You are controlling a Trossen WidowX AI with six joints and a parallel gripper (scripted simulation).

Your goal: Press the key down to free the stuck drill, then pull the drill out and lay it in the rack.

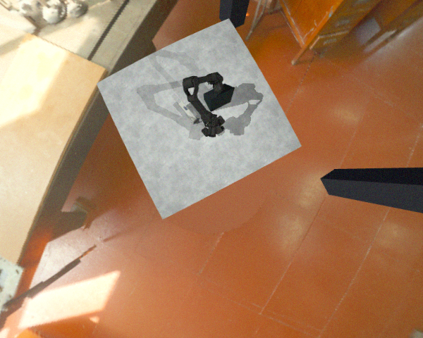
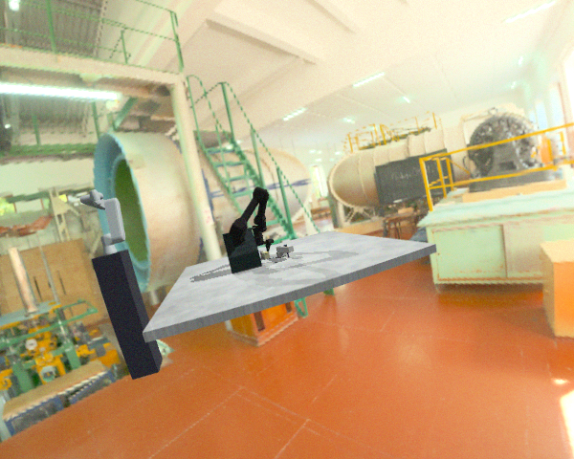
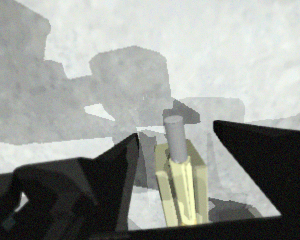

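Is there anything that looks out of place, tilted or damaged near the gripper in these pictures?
Nothing stands out. The gripper is open, its fingers on either side of the grey peg on its pale yellow block. Neither looks damaged.

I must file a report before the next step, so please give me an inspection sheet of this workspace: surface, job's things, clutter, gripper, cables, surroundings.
Surface: grey mottled table top, crossed by arm shadows.
Job's things: grey cylindrical pin stands upright in a pale yellow block; which task part this is, cannot tell. A small grey fixture sits beside it.
Clutter: nothing seen.
Gripper: gripper open, its fingers either side of the yellow block, holding nothing.
Cables: nothing seen.
Surroundings: orange floor, dark pillars, workshop machinery.
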